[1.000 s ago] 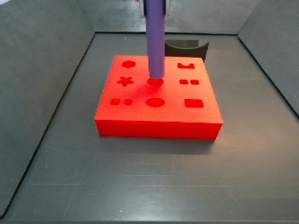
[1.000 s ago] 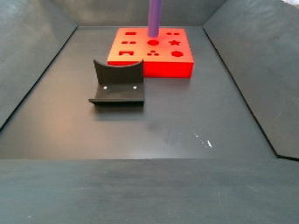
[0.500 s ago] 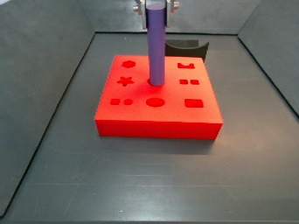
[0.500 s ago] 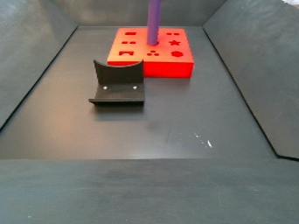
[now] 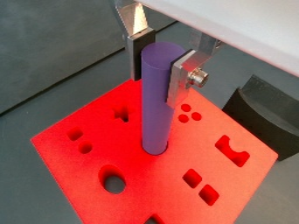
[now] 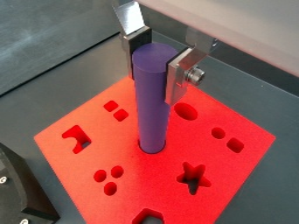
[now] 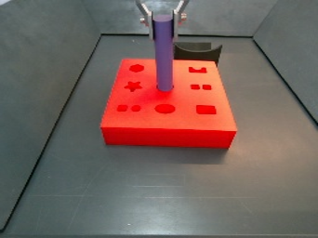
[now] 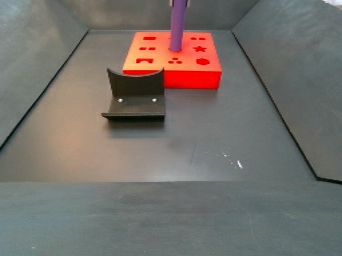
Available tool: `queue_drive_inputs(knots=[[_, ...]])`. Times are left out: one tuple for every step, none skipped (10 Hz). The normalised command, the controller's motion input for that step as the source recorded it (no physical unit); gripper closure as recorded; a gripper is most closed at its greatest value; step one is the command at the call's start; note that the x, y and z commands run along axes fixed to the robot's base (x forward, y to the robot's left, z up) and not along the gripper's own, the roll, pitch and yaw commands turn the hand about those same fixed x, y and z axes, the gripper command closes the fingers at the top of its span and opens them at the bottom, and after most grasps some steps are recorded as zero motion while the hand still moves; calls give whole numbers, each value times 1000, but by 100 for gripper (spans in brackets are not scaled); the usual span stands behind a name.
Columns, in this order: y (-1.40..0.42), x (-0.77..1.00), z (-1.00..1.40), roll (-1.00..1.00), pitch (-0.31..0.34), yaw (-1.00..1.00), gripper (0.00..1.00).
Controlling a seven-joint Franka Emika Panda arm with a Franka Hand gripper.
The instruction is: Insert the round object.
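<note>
The round object, a long purple peg [image 7: 163, 56], stands upright on the red block [image 7: 168, 130] with its lower end in a hole at the block's middle. It shows in both wrist views [image 5: 158, 105] [image 6: 149, 101] and in the far side view [image 8: 177, 25]. My gripper [image 7: 163, 15] is above the block, shut on the peg's top end; the silver fingers with dark pads clamp it from both sides [image 5: 160, 66] [image 6: 158, 63]. Only the gripper's fingertips show at the top edge in the far side view.
The block has several other shaped holes, among them a larger round hole [image 7: 165, 108] and a star [image 7: 133, 87]. The dark fixture [image 8: 134, 97] stands on the grey floor beside the block [image 7: 199, 50]. Grey walls enclose the floor.
The gripper has come down with the peg; the peg's top now sits lower and its lower end is deeper in the middle hole.
</note>
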Motion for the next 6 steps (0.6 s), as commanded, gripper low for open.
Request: queue_drive_inputs(knots=[[0, 234, -586, 180, -41, -9, 100], [0, 137, -694, 234, -19, -26, 100], [0, 103, -749, 251, 0, -46, 100], [0, 109, -814, 223, 0, -106, 100], [0, 49, -826, 200, 0, -146, 100], [0, 0, 0, 0, 0, 0, 100]])
